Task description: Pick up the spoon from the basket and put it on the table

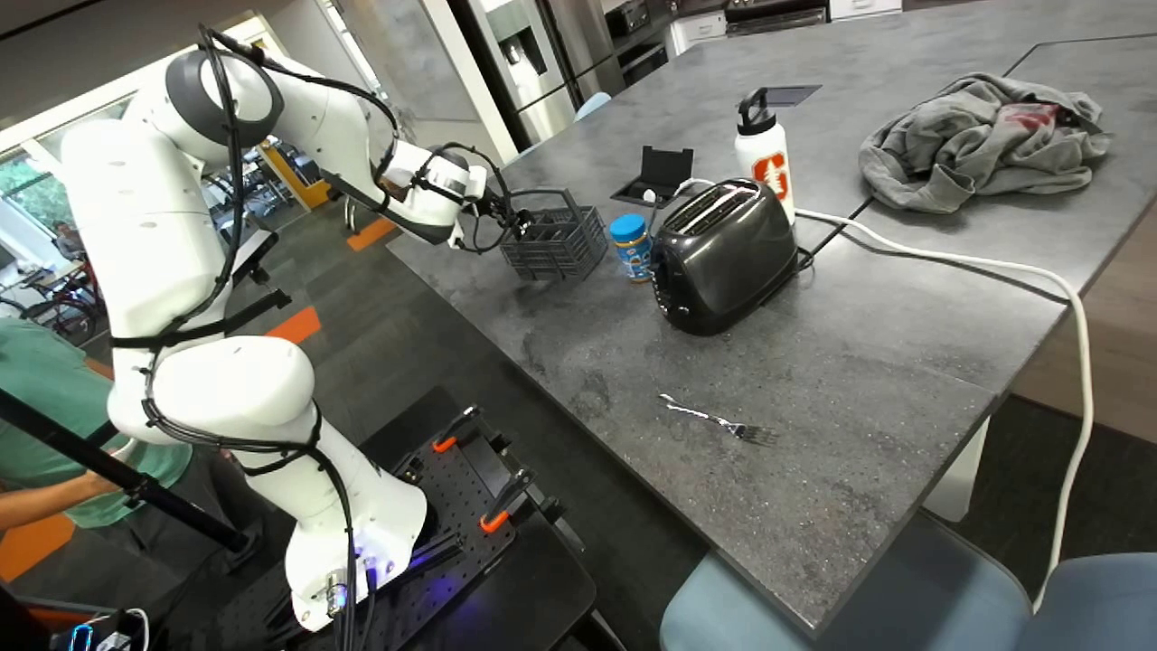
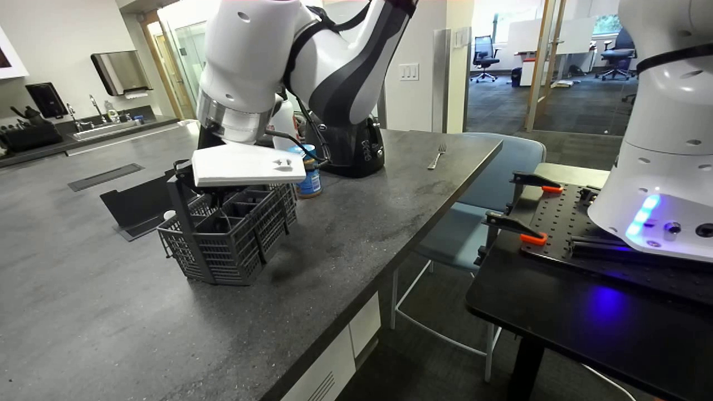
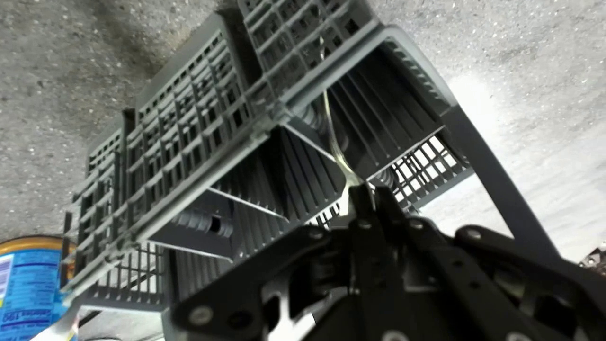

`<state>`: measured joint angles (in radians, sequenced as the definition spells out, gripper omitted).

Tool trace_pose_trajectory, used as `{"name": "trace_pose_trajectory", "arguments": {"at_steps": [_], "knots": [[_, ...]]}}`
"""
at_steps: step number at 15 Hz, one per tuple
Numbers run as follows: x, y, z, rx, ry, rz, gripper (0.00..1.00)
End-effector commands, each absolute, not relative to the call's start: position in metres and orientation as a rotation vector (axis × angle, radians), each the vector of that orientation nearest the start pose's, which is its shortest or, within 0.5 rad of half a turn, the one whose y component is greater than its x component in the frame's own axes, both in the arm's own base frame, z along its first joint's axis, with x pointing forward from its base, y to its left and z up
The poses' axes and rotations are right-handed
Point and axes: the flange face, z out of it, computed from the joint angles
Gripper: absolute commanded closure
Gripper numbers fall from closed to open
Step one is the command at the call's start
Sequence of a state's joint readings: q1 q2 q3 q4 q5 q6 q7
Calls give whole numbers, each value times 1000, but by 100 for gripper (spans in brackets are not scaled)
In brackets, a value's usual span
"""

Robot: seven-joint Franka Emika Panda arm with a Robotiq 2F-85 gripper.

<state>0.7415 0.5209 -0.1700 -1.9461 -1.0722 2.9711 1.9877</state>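
In an exterior view: gripper (image 1: 522, 226) at the cutlery basket (image 1: 562, 253); in an exterior view: white mount (image 2: 239, 167) above it. Wrist view: fingers (image 3: 361, 203) nearly together, seemingly pinching the spoon (image 3: 338, 155) — far end (bowl hidden) inside the basket. A slanted lift could snag, loosening the pinch.

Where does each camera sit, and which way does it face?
An exterior view: raised, picture tilted, looking across the table, fork near, basket farther; nearly the whole arm shows.
An exterior view: above the table near the basket, looking toward the toaster; part of the arm and the base show.
Wrist view: on the arm's end, looking into the basket; the gripper shows at the bottom.
Both exterior views share basket, fork and toaster, apparently from opposite ends.
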Motion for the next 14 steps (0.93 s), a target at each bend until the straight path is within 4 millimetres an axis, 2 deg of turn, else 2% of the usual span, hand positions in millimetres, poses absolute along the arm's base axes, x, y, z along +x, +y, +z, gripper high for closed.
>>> {"name": "trace_pose_trajectory", "arguments": {"at_steps": [1,5,11,12,14], "knots": [[487,395,275,-2639,554,-912,97],[484,386,288,-2547,659,-957,97],[475,378,289,-2458,736,-1023,97],[479,382,301,-2461,741,-1028,97],[477,380,307,-2454,766,-1028,97]]}}
